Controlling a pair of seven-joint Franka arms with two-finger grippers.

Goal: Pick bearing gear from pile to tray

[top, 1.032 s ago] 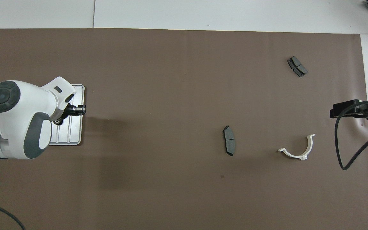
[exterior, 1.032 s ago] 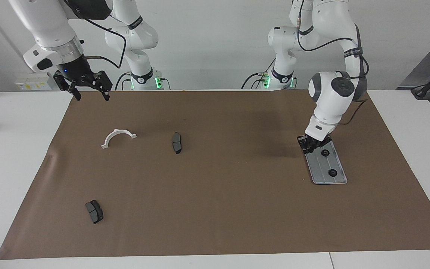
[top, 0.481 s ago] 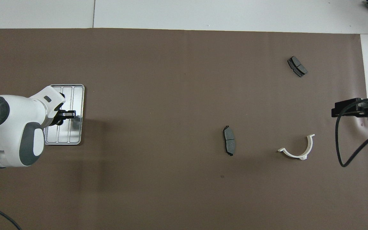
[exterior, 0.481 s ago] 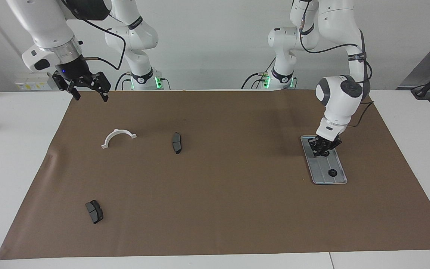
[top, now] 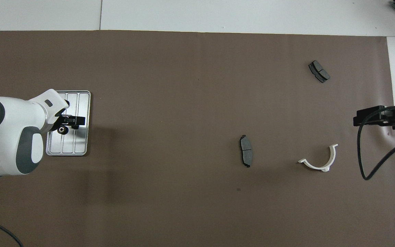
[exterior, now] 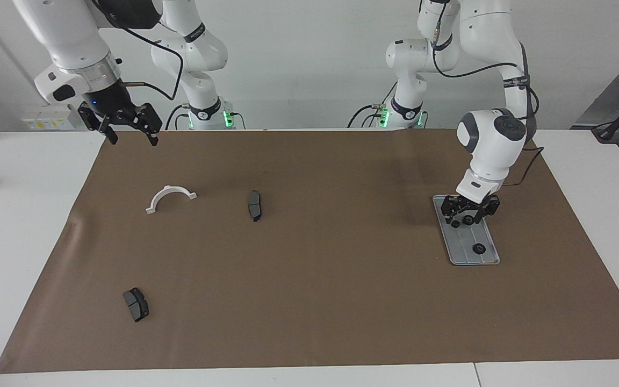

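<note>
Brown paper covers the white table from end to end, with white wall above the two arm bases. At the left arm's end lies the tray, and the left gripper sits low over the half of it nearer the robots. One second ago this gripper was at the tray's near corner with its fingers together; half a second ago it had moved over the tray; now its jaws stand spread apart, with a gear resting on the tray between them. This reads as a release just made, so the delivery of this gear appears complete, pending withdrawal of the arm. A second gear lies close by and a third farther from the robots on the same tray, unchanged throughout. The right gripper waits raised over the mat's edge at the right arm's end, jaws open and empty. Count: three gears, all on the tray; two brake pads, one mid-table and one farther from the robots; one white half-ring bracket. No gear is visible among the loose parts.
</note>
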